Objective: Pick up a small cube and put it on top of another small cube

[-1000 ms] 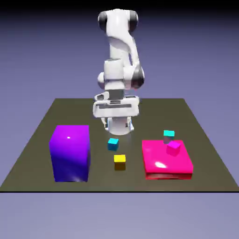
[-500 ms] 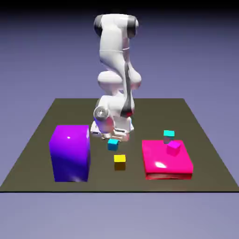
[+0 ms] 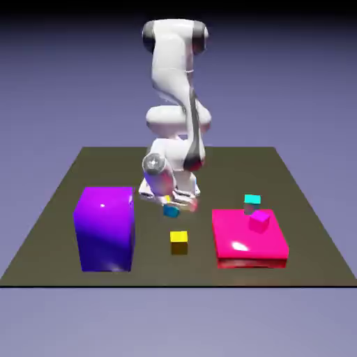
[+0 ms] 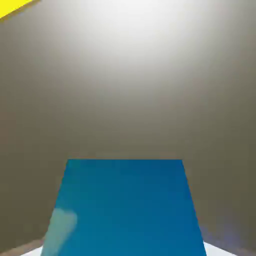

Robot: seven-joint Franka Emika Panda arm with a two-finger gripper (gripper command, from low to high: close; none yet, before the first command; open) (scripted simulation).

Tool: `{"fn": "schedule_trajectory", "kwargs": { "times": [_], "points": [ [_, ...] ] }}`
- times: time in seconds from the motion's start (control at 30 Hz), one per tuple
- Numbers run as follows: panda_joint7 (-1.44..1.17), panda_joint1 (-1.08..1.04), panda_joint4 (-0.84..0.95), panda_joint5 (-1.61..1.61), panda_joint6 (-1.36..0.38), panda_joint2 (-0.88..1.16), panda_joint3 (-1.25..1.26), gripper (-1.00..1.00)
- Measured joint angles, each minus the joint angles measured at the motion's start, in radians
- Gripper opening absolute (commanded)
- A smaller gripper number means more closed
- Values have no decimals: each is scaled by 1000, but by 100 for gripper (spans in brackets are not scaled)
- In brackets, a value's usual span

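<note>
Dark table before a plain blue-violet backdrop.
The tabletop (image 3: 223,171) is a dark olive-brown, its near edge straight and wider than its far edge. The backdrop (image 3: 63,84) fades to black along the top and turns paler below the near edge. In the hand view, a soft whitish glow lies on the tabletop, which dims to brown away from it.

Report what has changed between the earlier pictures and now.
The gripper has closed on the blue cube, which now sits slightly turned in the exterior view. The yellow cube, turquoise cube, magenta cube, red block and purple block stayed put.
</note>
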Motion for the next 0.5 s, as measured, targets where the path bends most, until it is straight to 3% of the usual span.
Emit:
{"fn": "schedule_trajectory", "kwargs": {
  "times": [0.5],
  "points": [
    [622,-143,208,545,-17,-77,546,-100]
  ]
}}
